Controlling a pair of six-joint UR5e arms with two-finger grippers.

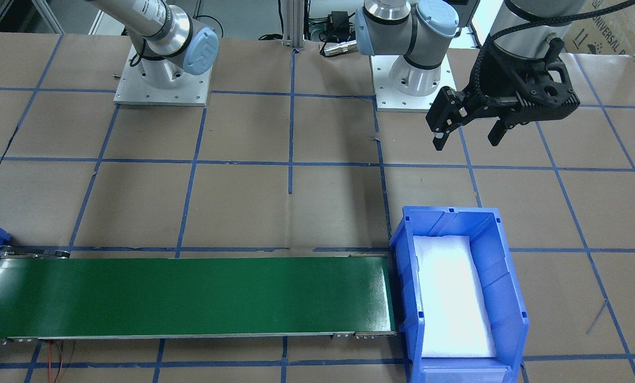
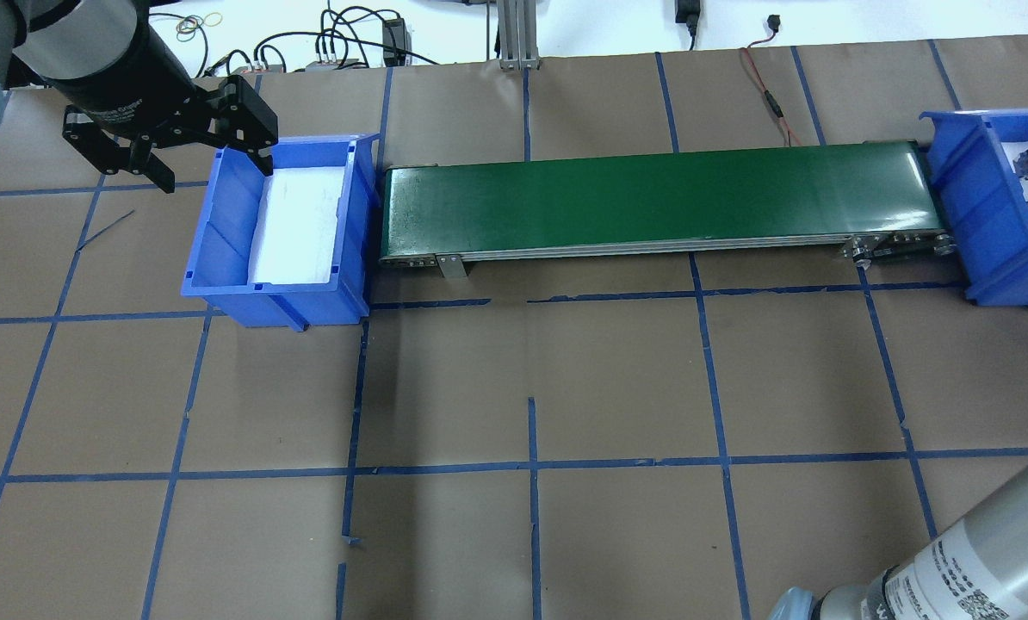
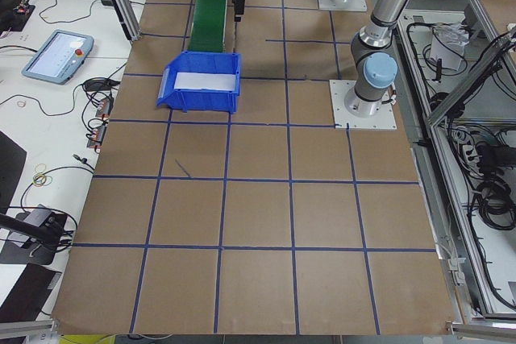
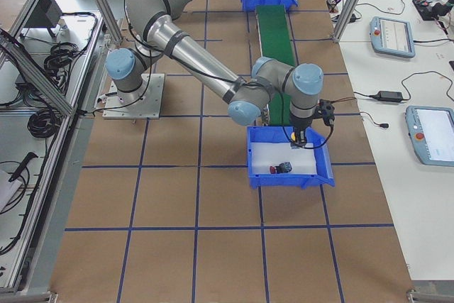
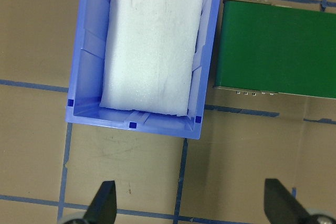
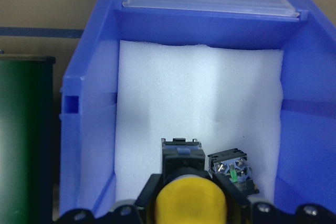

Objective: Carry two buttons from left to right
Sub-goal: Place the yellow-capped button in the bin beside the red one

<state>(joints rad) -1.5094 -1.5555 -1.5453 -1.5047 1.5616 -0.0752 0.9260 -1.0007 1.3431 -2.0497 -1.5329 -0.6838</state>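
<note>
Looks like the last step: right end effector [image 4: 301, 137] clamped on yellow-capped black push-button [image 6: 191, 199], frame bottom centre, over foam-lined blue plastic bin [image 6: 86, 129]. The red mushroom-cap button [image 4: 275, 169] already lies inside. Left end effector [image 1: 466, 139] spread apart, empty, upper right. Next: release onto foam, clear of the red one.

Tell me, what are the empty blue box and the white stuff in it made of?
The blue box looks like hard moulded plastic: smooth, slightly shiny walls with ribs. The white stuff is probably soft foam padding: matte, faintly wrinkled surface, though I can't be sure.
</note>
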